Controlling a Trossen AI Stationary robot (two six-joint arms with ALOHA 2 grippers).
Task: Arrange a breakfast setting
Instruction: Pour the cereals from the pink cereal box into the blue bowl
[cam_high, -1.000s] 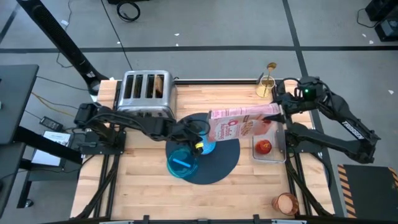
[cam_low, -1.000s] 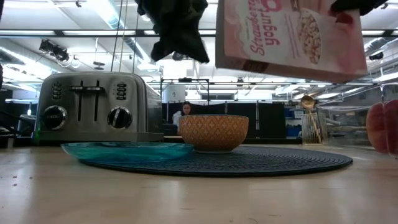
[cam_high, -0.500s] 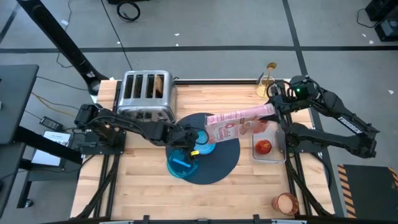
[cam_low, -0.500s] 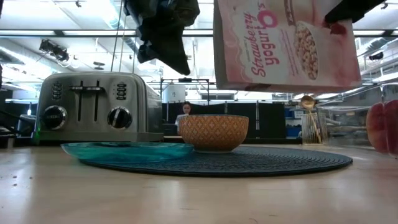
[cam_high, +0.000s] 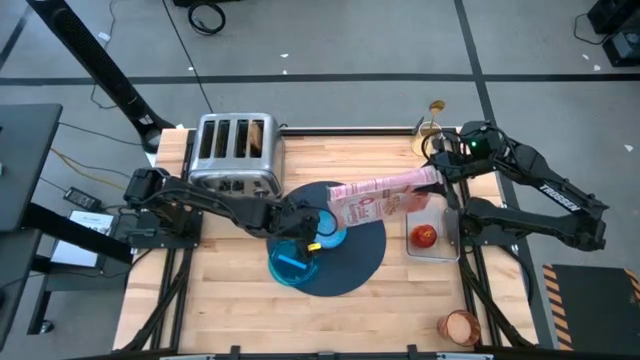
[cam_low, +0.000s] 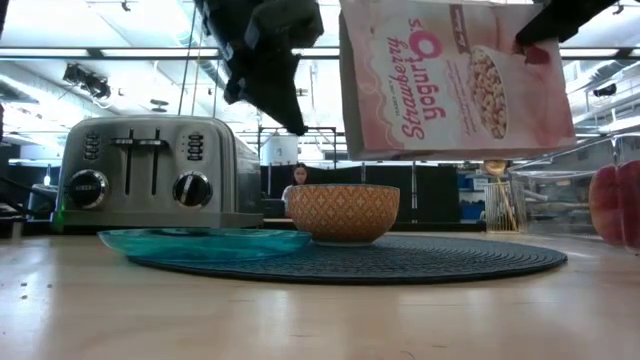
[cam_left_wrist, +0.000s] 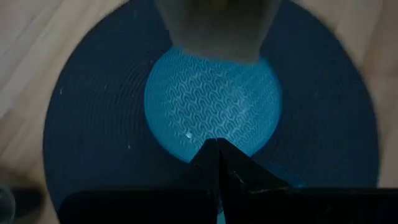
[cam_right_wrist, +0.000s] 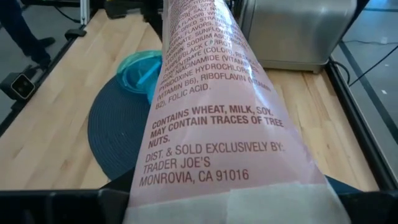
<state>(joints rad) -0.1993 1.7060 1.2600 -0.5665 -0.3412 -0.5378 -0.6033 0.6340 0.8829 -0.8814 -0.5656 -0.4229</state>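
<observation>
A pink cereal box (cam_high: 380, 196) hangs in the air over the round dark mat (cam_high: 362, 262), and my right gripper (cam_high: 436, 177) is shut on its right end. The box's free end is above the small blue bowl (cam_high: 332, 237), which stands on the mat and looks tan from the side (cam_low: 343, 212). My left gripper (cam_high: 316, 226) is shut and empty, hovering over the bowl (cam_left_wrist: 211, 102). The teal plate (cam_high: 292, 265) lies on the mat's near-left edge. The toast (cam_high: 258, 134) stands in the toaster. The red fruit (cam_high: 424, 236), gold spoon (cam_high: 434, 108) and amber cup (cam_high: 461, 326) are at the right. My right gripper holds the cereal box by its end (cam_right_wrist: 249, 193) nearest the table's right edge, pinched between the two fingers, which come slanting down from the right. The box runs away from the gripper along the fingers. It is lifted clear, with its free end (cam_low: 370, 140) tipped down over the bowl.
A steel toaster (cam_high: 236, 150) stands at the far left of the table. The fruit lies in a clear tray (cam_high: 446, 250) at the right. The spoon stands in a gold holder (cam_high: 430, 135) at the far right. Bare wood shows along the near edge.
My right gripper has turned, and the cereal box has tipped further, its free end swinging lower over the bowl. My left gripper has shifted a little toward the near edge, still shut above the bowl.
</observation>
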